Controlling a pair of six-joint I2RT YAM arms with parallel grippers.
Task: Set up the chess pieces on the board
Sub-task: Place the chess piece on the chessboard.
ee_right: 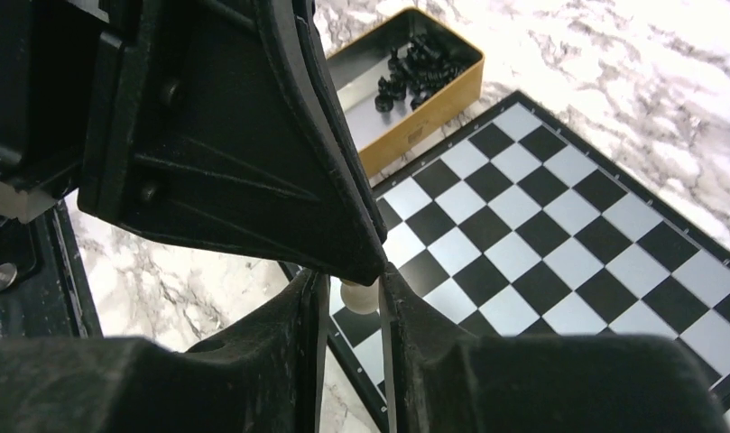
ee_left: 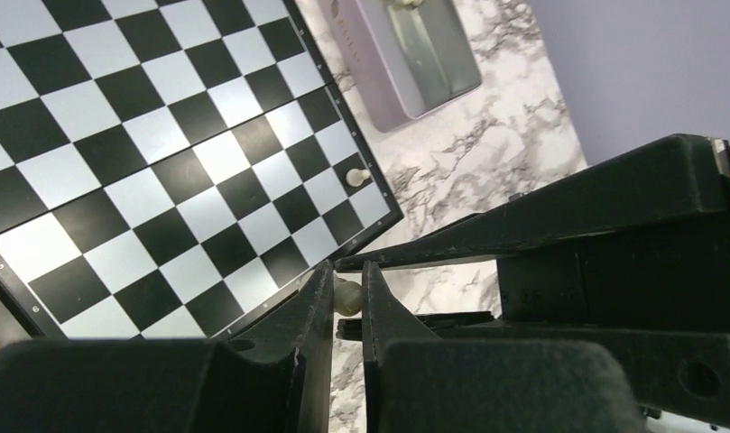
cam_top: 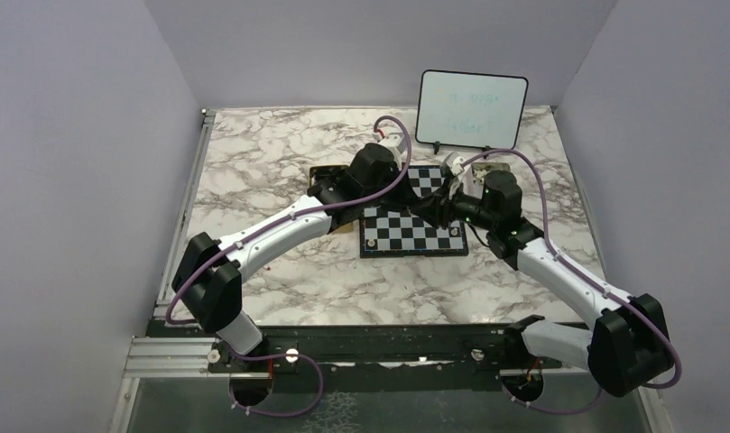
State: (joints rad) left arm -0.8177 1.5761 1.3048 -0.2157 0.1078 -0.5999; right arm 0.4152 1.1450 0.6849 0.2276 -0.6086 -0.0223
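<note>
The board (cam_top: 413, 230) lies mid-table, black and white checks. My two grippers meet tip to tip above its middle. A small cream-white chess piece (ee_left: 346, 295) sits between the fingers of my left gripper (ee_left: 347, 271), which is shut on it. The same piece (ee_right: 359, 294) also shows between the fingers of my right gripper (ee_right: 354, 280); it rests against one finger, with a narrow gap to the other. Another white piece (ee_left: 357, 176) stands on a square near the board's (ee_left: 162, 135) corner.
A gold tin (ee_right: 415, 117) holding several black pieces (ee_right: 420, 68) sits beside the board's (ee_right: 559, 216) left edge. A pale metal tin (ee_left: 415, 54) lies on the marble beside the board. An upright whiteboard (cam_top: 472, 109) stands at the back right.
</note>
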